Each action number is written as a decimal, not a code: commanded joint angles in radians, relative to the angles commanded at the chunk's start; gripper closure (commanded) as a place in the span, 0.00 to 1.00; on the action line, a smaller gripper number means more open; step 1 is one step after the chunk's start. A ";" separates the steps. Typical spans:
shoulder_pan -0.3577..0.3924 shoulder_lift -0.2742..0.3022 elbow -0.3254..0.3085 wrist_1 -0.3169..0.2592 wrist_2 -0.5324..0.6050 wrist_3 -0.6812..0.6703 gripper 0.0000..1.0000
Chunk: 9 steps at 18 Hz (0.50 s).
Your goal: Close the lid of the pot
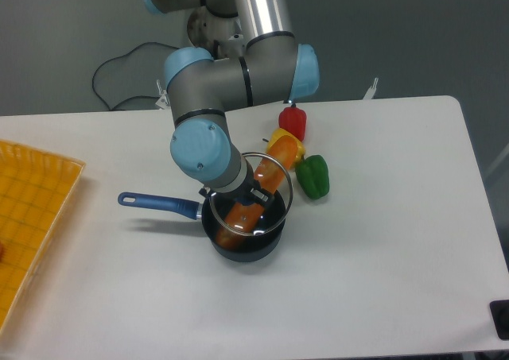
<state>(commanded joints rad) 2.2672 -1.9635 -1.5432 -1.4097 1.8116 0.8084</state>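
The pot (242, 245) sits near the middle of the white table (382, 241), its blue handle (157, 203) pointing left. An orange carrot-like piece (248, 203) leans out of it toward the far right. The lid (270, 187) is tilted above the pot's far rim, its metal edge arcing over the carrot. The gripper (242, 191) comes down from the arm (208, 149) right at the lid; the wrist hides the fingers, so I cannot tell how wide they are or whether they grip the knob. Just beyond the pot lie a yellow pepper (285, 146), a red pepper (293, 122) and a green pepper (313, 176). A yellow tray (32, 217) lies at the left edge.
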 joint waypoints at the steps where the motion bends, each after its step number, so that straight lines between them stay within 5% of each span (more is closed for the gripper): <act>1: -0.002 0.000 0.000 0.000 0.000 -0.002 0.48; 9: -0.008 -0.009 0.002 0.000 0.000 -0.005 0.48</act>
<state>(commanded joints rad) 2.2596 -1.9727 -1.5417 -1.4097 1.8116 0.8038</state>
